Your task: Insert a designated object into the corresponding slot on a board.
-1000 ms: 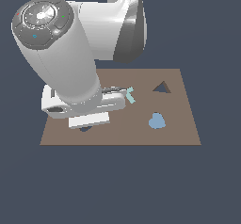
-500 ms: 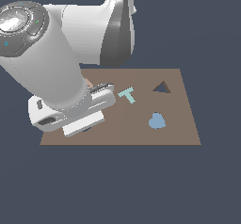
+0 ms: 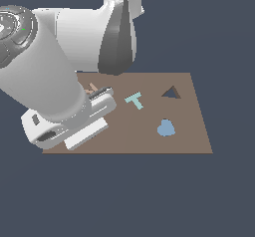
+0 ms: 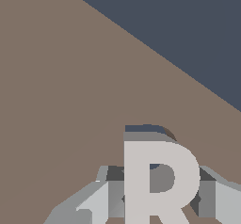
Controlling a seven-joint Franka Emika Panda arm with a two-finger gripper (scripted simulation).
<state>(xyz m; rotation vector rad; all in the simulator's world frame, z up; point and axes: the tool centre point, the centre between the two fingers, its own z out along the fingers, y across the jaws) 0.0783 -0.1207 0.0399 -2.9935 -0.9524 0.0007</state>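
In the wrist view the designated object (image 4: 157, 183), a pale grey R block, sits between my gripper's (image 4: 157, 205) two grey fingers (image 4: 96, 204), which are shut on its sides. A thin dark sliver of the slot (image 4: 147, 127) shows just beyond the R's rounded top, so the block hangs over it slightly offset. The board (image 4: 70, 100) fills the space beneath. In the exterior view the bulky white arm (image 3: 55, 91) covers the board's (image 3: 189, 131) left part, hiding the fingers, the R and the slot.
A teal T (image 3: 134, 101) lies mid-board. A dark triangular recess (image 3: 171, 93) and a blue rounded piece (image 3: 166, 128) are toward the exterior view's right. A brownish piece (image 3: 92, 88) peeks out beside the arm. Dark floor surrounds the board.
The arm has swung toward the exterior view's left and come lower over the board's left part, uncovering the teal T.
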